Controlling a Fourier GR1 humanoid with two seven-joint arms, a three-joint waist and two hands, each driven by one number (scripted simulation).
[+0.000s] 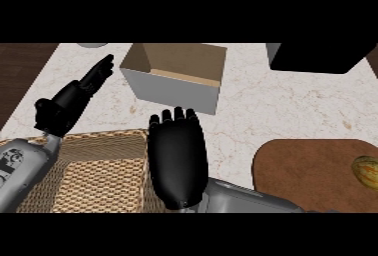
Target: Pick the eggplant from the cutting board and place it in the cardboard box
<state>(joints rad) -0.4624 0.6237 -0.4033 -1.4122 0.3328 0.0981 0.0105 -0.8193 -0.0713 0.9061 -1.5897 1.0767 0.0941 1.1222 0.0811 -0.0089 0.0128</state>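
Now the right robot hand (176,160), flat with straight fingers and holding nothing, should travel right to the eggplant (366,171) at the far right edge of the cutting board (303,170), well apart from the cardboard box (177,75), then close around it.

Open cardboard box (176,75) stands on the marble counter (295,110); right hand (177,160) flat before it; left hand (70,102) open at left; cutting board (303,172) lies at right.

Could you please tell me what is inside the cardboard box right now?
The cardboard box shows only bare inner walls; its near wall hides the bottom. The eggplant lies on the cutting board.
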